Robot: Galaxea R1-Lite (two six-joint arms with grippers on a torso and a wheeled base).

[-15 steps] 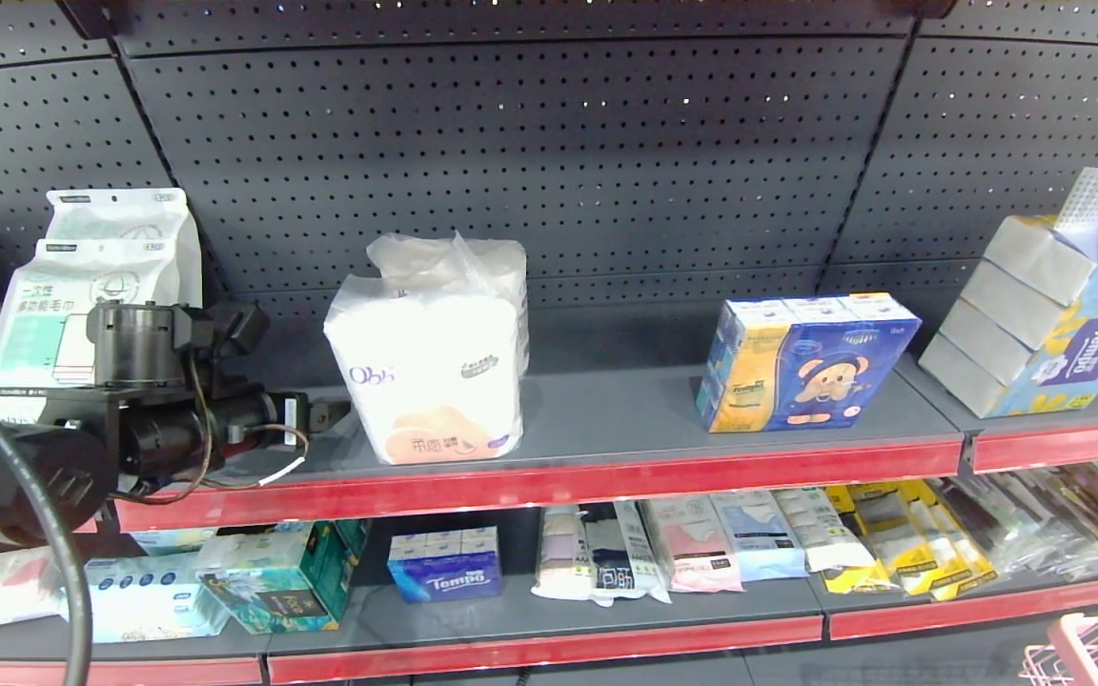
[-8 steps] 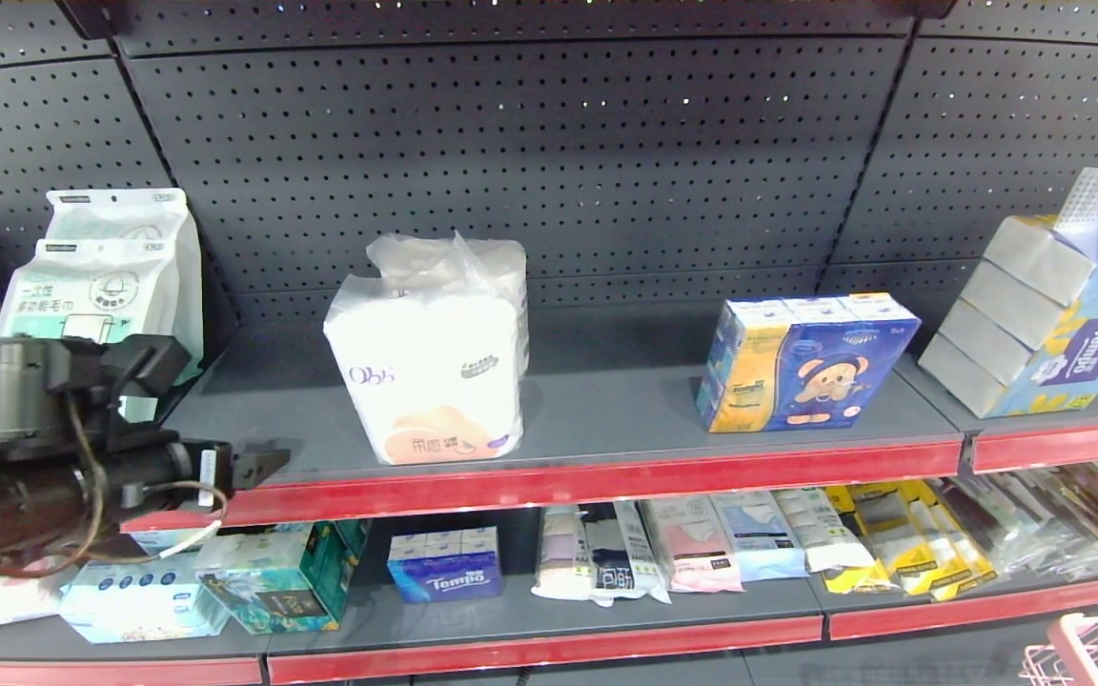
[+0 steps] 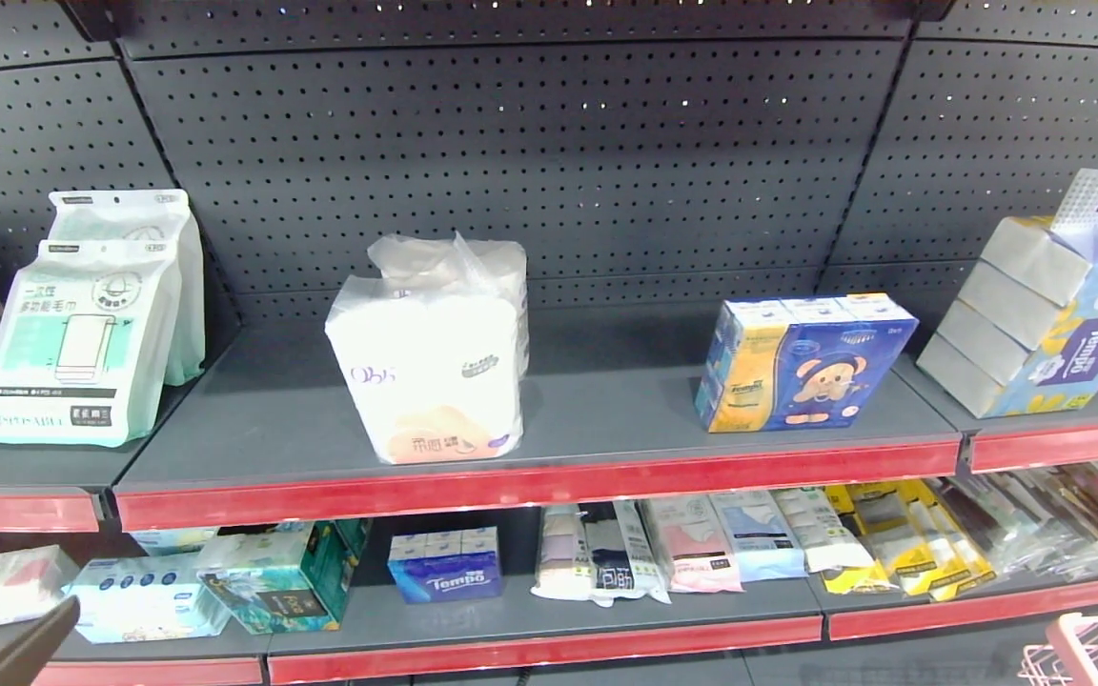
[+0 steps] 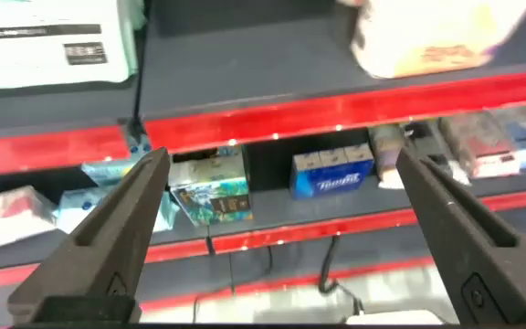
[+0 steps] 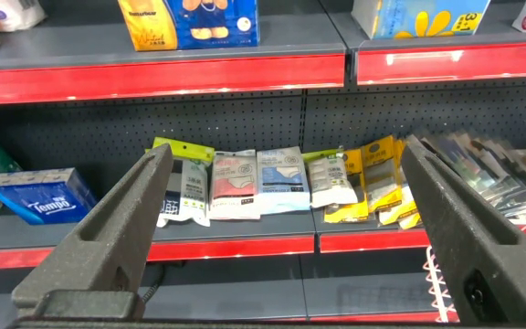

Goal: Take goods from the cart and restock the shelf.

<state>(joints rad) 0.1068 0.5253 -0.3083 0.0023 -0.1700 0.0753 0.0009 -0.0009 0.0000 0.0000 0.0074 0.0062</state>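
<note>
Left gripper (image 4: 281, 155) is hanging wide open and empty before the shelf (image 4: 336, 108), right gripper (image 5: 286, 146) is gaping just as empty toward the packets (image 5: 236, 183) on the lower tier, while the head view is taking in the white tissue pack (image 3: 430, 381) mid-frame and the pink cart (image 3: 1097, 648) at lower right.

wall — dark perforated panels (image 3: 549, 162) | shelving — grey boards (image 3: 606, 410), red front edges (image 3: 549, 481) | two tiers stacked

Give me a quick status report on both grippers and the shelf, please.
Left gripper open, empty. Right gripper open, empty. White tissue pack upright on upper shelf. Nothing blocking the shelf front.
</note>
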